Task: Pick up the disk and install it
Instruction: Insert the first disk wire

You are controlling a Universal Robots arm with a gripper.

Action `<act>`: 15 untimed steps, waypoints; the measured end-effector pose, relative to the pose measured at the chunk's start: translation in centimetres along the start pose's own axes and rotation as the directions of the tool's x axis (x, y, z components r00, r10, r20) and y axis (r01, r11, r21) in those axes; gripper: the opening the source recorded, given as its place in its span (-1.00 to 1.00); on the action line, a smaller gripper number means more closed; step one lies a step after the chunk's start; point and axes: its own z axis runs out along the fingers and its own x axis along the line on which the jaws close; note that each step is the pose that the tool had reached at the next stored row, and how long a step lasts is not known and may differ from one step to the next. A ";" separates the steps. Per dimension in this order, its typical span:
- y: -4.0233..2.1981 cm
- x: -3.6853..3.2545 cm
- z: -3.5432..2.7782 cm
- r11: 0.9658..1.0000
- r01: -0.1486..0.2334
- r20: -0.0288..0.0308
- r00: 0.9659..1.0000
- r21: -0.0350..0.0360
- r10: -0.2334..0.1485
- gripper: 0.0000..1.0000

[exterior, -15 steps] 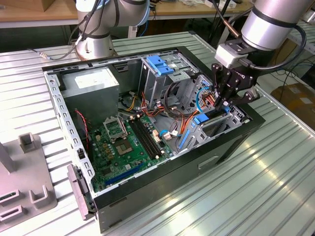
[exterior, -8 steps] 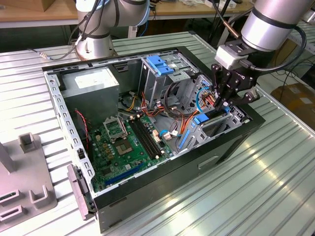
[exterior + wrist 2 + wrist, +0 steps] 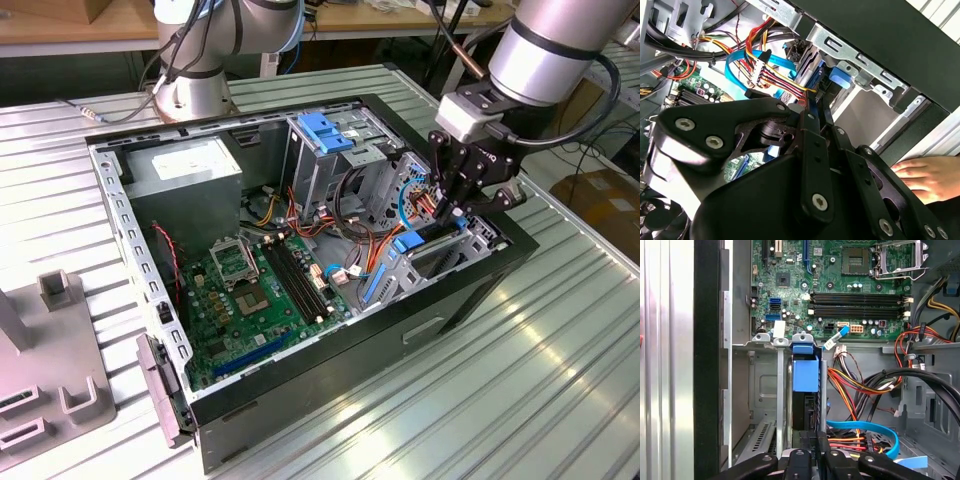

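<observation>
The disk (image 3: 804, 412) stands on edge in the narrow drive bay at the corner of the open computer case (image 3: 330, 395), its blue plastic rail and tab (image 3: 805, 374) facing the motherboard. In the exterior view the disk (image 3: 432, 243) sits low in the bay at the case's right side. My gripper (image 3: 455, 210) reaches down into that bay from above. Its black fingers (image 3: 812, 117) lie close together on either side of the disk's upper edge (image 3: 816, 82), shut on it. In the first wrist view my gripper (image 3: 814, 454) sits right over the disk's end.
Red, yellow and blue cables (image 3: 860, 432) crowd the bay beside the disk. A tall metal cage with a blue tab (image 3: 325, 135), a grey metal box (image 3: 185, 170) and the motherboard (image 3: 250, 290) occupy the case. A person's hand (image 3: 925, 175) rests outside the case wall. A grey fixture (image 3: 50, 380) stands at the exterior view's left.
</observation>
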 end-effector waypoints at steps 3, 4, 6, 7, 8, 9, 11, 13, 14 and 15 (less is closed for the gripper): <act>0.00 0.00 0.10 1.000 0.000 0.000 1.000 0.000 0.000 -0.66; 0.00 0.00 0.14 1.000 0.000 0.000 1.000 0.000 0.000 -0.66; 0.00 0.00 0.19 1.000 0.000 0.000 1.000 0.000 0.000 -0.66; 0.00 0.00 0.22 1.000 0.000 0.000 1.000 0.000 0.000 -0.66; 0.00 0.00 0.26 1.000 0.000 0.000 1.000 0.000 0.000 -0.66; 0.01 0.00 0.30 1.000 0.000 0.000 1.000 0.000 0.000 -0.66; 0.01 0.00 0.51 1.000 0.000 0.000 1.000 0.000 0.000 -0.66; 0.01 0.00 0.56 1.000 0.000 0.000 1.000 0.000 0.000 -0.66; 0.01 0.00 0.56 1.000 0.000 0.000 1.000 0.000 0.000 -0.66; 0.01 0.00 0.56 1.000 0.000 0.000 1.000 0.000 0.000 -0.66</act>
